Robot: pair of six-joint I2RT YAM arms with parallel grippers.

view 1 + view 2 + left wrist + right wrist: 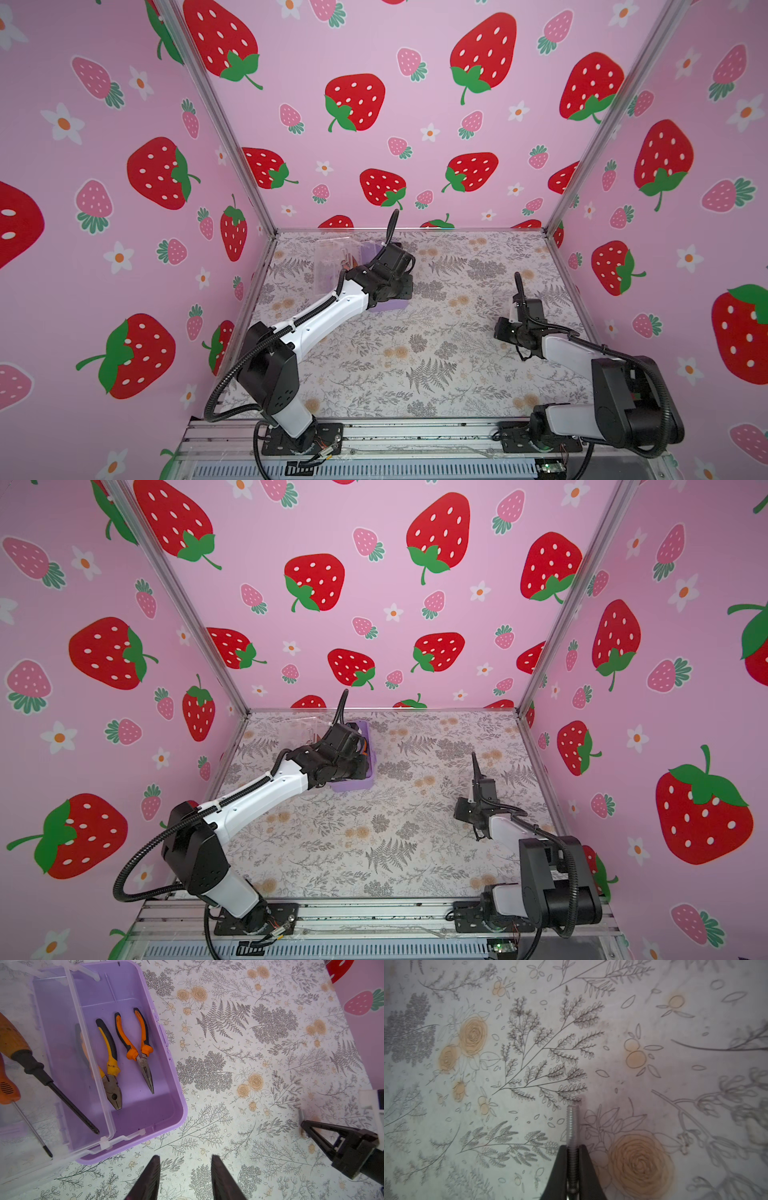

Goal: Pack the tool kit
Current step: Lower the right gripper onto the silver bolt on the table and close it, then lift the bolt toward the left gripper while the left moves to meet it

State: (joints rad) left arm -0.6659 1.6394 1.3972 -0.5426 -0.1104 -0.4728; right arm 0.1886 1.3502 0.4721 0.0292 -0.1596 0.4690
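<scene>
Where the tool kit point(158, 1109) sits: flat on the floral table point(228, 1053) with its lilac base wide open. In both top views the left arm point(332, 307) reaches right across it, with lilac peeking out on both sides of the arm.
Clear lid point(52, 1022): thrown over to one side of the tool kit, with its edge overlapping that side of the base.
Inside the tool kit: combination pliers point(111, 1076) with yellow-and-black handles, and side by side with them needle-nose pliers point(143, 1059) in orange and black. Both noses point the same way, toward the end of the kit nearest the left gripper.
Screwdrivers: two of them on the lid side of the tool kit, a big screwdriver point(37, 1070) with a black shaft and a small screwdriver point(8, 1088) with a thin one. Whether they lie on the plastic or under it, I can't call.
Left gripper point(185, 1178): just beside the tool kit's corner, jaws parted, and nothing between them but table pattern.
Right gripper point(572, 1147): well apart from the tool kit, on the side away from the lid, and clamped tight on a bolt!
Bolt point(572, 1124): small, silver and threaded, its shank poking out past the fingertips. Whether it touches the table I can't tell.
</scene>
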